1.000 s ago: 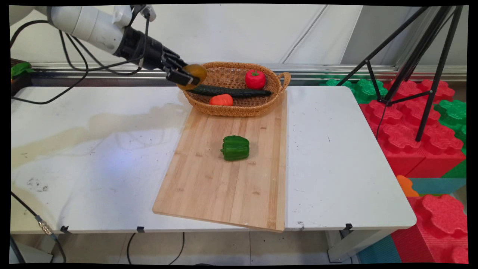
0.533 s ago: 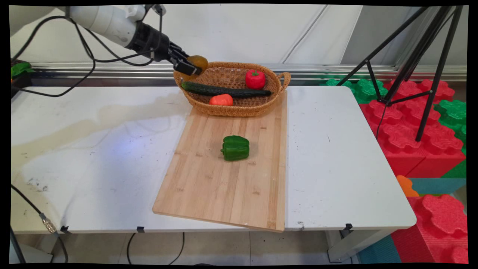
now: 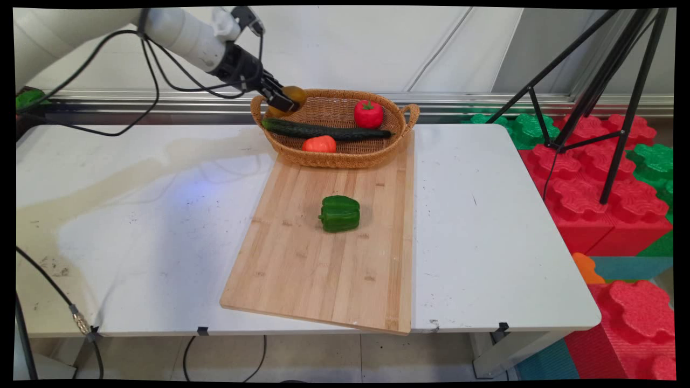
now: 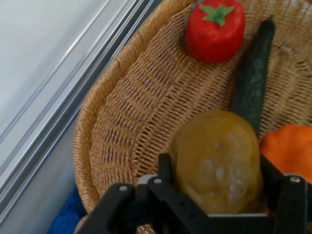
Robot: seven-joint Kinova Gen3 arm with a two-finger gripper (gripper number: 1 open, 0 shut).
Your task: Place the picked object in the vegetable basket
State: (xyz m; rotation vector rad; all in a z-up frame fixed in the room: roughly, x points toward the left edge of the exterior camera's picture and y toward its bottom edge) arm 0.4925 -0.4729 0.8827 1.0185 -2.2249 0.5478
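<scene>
The claw (image 3: pixel 284 101) is gripping a brownish potato (image 4: pixel 217 161) between its fingers, hanging over the left end of the basket (image 3: pixel 345 157), with the cucumber (image 3: pixel 323 131) lying lengthwise just below.

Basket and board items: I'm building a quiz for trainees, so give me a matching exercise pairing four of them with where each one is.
Things:
1. potato
2. green pepper
3. cucumber
4. tomato

Places:
A. lying alone on the cutting board
B. stretched lengthwise across the basket
C. held in the pincer over the basket's left end
D. standing in the basket's far right part

Pairs: 1-C, 2-A, 3-B, 4-D
</scene>
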